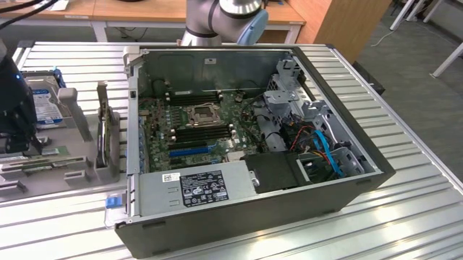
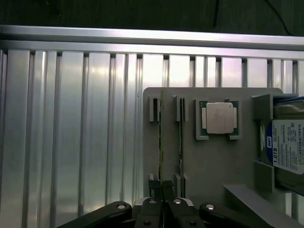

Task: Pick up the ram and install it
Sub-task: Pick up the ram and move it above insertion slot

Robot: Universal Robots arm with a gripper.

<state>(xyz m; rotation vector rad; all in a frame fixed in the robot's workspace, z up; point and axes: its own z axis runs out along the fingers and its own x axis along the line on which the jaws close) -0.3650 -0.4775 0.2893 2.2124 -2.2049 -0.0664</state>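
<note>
The ram (image 2: pixel 161 142) is a thin green stick held on edge in my gripper above the slotted posts of a grey holder tray (image 2: pixel 213 166). A second, similar stick (image 2: pixel 180 137) stands parallel just beside it. My gripper (image 2: pixel 164 198) is right over the near end of the first stick, its fingers (image 2: pixel 153 205) pressed together with the stick's edge running into the thin line between them. In the exterior view the dark gripper (image 1: pixel 18 146) hangs at the far left over the holder tray (image 1: pixel 72 168). The open computer case (image 1: pixel 340 200) shows the motherboard's dark memory slots (image 1: pixel 203 132).
A square silver processor chip (image 2: pixel 219 118) and a hard drive (image 2: pixel 287 152) also rest on the tray. The tray sits on a ribbed metal table (image 2: pixel 71 142) near its edge. In the case are the processor socket (image 1: pixel 201 114), blue slots (image 1: pixel 190 150), a power supply (image 1: pixel 195 187) and cables (image 1: pixel 326 146).
</note>
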